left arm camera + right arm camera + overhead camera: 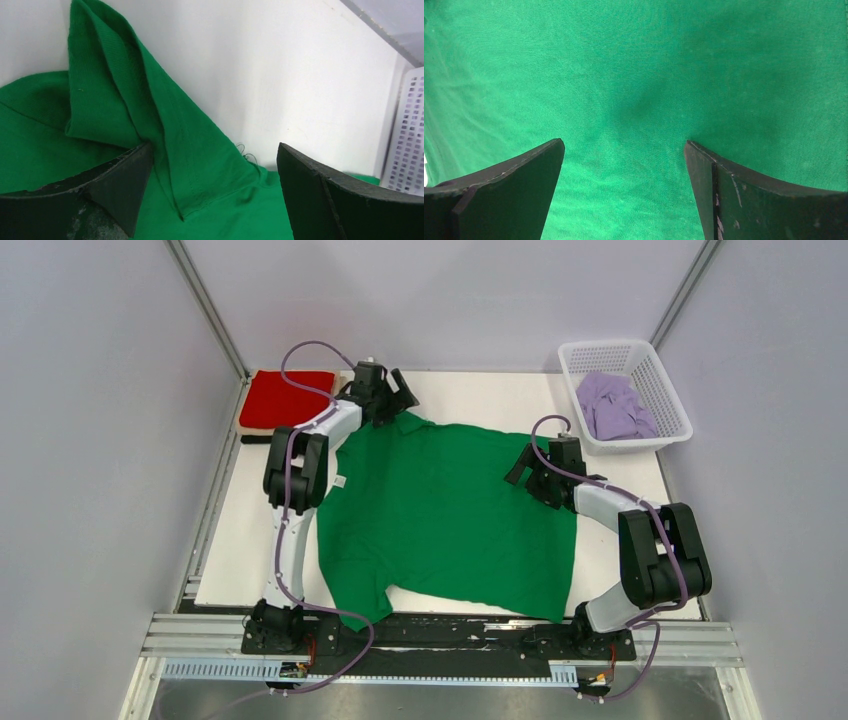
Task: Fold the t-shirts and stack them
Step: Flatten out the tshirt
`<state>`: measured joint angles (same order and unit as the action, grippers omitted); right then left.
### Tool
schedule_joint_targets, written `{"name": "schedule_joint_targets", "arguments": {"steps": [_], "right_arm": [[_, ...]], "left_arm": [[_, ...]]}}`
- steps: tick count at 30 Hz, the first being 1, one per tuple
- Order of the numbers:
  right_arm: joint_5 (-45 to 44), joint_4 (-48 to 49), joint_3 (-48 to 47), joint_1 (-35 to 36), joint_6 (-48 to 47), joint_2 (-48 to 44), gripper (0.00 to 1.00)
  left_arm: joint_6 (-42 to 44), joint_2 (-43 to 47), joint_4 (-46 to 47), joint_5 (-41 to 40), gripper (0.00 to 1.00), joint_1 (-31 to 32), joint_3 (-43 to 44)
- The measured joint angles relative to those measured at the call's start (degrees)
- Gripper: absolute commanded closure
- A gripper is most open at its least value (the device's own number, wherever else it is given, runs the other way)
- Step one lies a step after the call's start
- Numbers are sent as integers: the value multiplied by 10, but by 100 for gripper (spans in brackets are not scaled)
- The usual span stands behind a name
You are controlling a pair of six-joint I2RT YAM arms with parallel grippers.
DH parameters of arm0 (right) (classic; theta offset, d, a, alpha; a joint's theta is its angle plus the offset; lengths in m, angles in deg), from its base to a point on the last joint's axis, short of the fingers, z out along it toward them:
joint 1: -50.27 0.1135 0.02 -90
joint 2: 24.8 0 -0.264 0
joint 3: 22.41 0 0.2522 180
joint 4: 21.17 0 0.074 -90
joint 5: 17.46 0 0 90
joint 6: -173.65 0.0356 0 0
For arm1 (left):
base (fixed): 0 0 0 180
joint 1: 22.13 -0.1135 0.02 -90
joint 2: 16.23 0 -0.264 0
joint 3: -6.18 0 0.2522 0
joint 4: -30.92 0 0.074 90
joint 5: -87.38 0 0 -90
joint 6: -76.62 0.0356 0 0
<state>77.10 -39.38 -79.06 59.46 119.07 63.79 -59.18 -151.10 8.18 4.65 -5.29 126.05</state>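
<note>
The green shirt (450, 510) lies spread flat on the bench (480, 390), ready for folding. Left jaws gape around a raised fold (125, 100) at its far corner. Right jaws hang released over its far right corner.

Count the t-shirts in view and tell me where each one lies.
3. The green t-shirt is spread out in the middle; the red t-shirt sits folded at the far left; the lilac t-shirt lies crumpled in the white basket. Others may be hidden beneath these.
</note>
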Motion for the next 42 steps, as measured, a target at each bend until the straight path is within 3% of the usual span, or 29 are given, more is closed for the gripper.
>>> {"name": "schedule_joint_targets", "arguments": {"steps": [8, 20, 29, 35, 42], "right_arm": [[1, 0, 0, 0, -2, 0, 0], [4, 0, 0, 0, -6, 0, 0], [4, 0, 0, 0, -9, 0, 0], [4, 0, 0, 0, -10, 0, 0], [4, 2, 1, 0, -10, 0, 0]], "left_arm": [[-51, -64, 53, 36, 0, 1, 78], [-132, -195, 93, 39, 0, 35, 265], [-95, -211, 79, 19, 0, 73, 317], [-2, -162, 36, -35, 0, 92, 271], [49, -10, 27, -105, 0, 94, 85]]}}
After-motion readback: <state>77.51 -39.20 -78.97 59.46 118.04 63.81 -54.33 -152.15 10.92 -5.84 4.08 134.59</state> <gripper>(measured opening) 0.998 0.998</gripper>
